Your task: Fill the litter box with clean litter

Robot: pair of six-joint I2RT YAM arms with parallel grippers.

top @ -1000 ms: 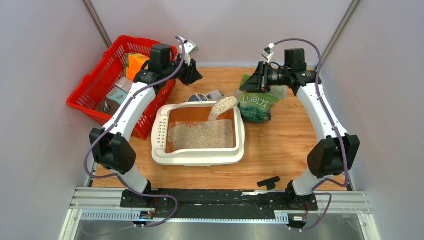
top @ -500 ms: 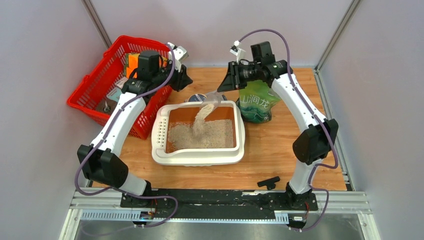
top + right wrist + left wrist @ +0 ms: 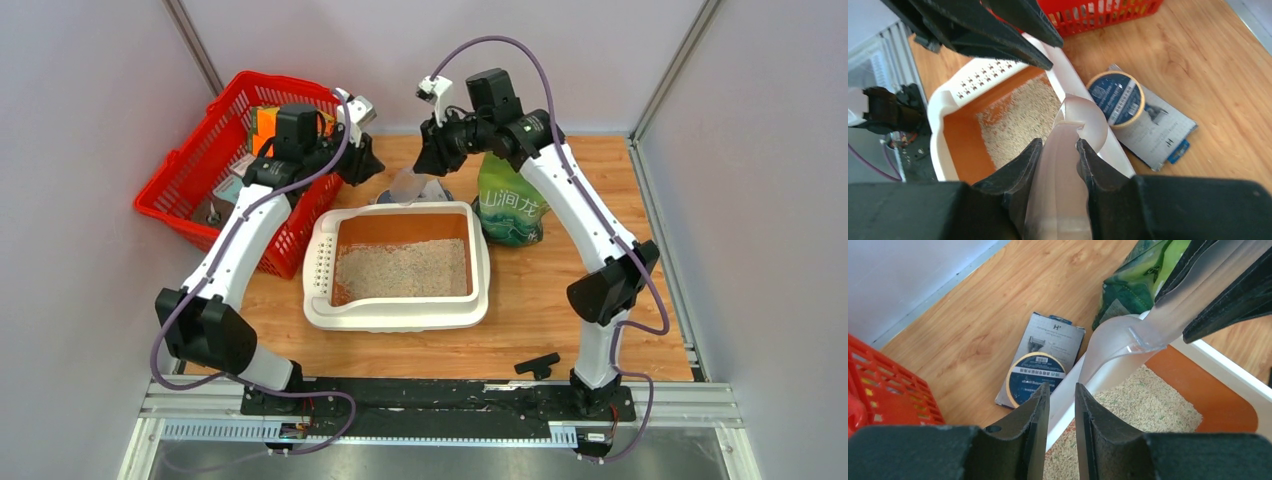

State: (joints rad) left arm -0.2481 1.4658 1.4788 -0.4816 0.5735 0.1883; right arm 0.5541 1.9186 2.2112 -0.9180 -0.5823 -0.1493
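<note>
So far clean litter (image 3: 402, 270) covers most of the litter box (image 3: 395, 316) floor, with orange bare toward 12 o'clock. The right gripper (image 3: 1058, 145) clamps an empty-looking scoop (image 3: 1083, 117) there; the left gripper (image 3: 1061, 388), at 11 o'clock, hangs narrow and empty

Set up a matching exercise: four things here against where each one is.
1. clear scoop
2. clean litter
3. tape roll
4. green bag

a. lying on a grey packet
b. standing right of the litter box
c. held in the right gripper
d. spread inside the litter box

Pairs: 1-c, 2-d, 3-a, 4-b
</note>
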